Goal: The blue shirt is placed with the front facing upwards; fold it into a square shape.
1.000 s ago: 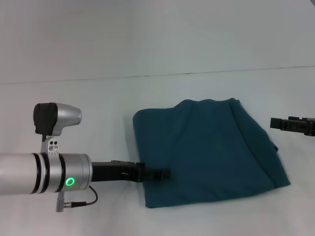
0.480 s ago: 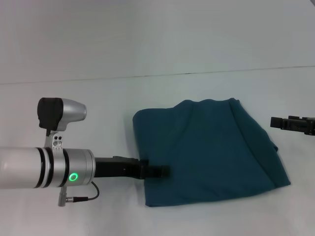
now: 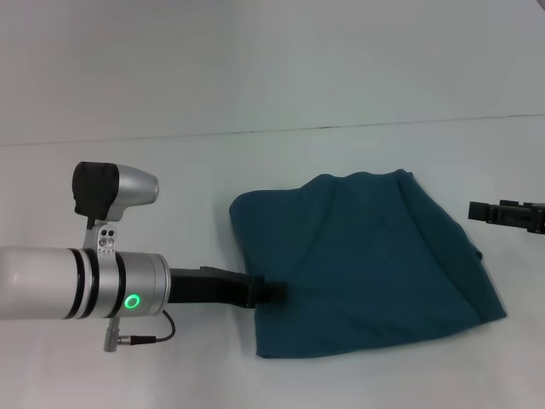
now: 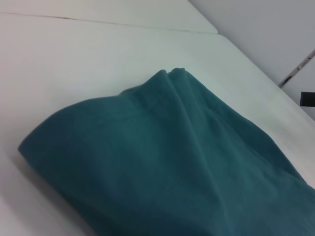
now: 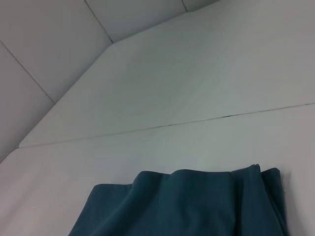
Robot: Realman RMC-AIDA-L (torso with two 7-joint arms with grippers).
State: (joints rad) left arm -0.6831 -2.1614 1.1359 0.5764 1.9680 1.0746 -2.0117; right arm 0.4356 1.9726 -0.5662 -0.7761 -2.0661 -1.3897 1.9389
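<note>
The blue shirt [image 3: 366,256] lies folded into a rough, slightly skewed rectangle on the white table, with plain teal cloth facing up and soft ridges along its far edge. My left gripper [image 3: 274,290] reaches in low from the left, and its tip is over the shirt's near-left edge. My right gripper [image 3: 479,210] hovers just off the shirt's right side, apart from the cloth. Much of the left wrist view is filled with the shirt [image 4: 172,162] seen close up. Only the shirt's far edge [image 5: 187,206] appears in the right wrist view.
The white table [image 3: 128,187] extends around the shirt, with a thin seam line [image 3: 341,128] running across it behind the cloth. A small dark piece [image 4: 307,98] shows far off in the left wrist view.
My left arm has barely moved and its gripper is closing. The shirt's outline has barely shifted. The right gripper has stayed in place.
</note>
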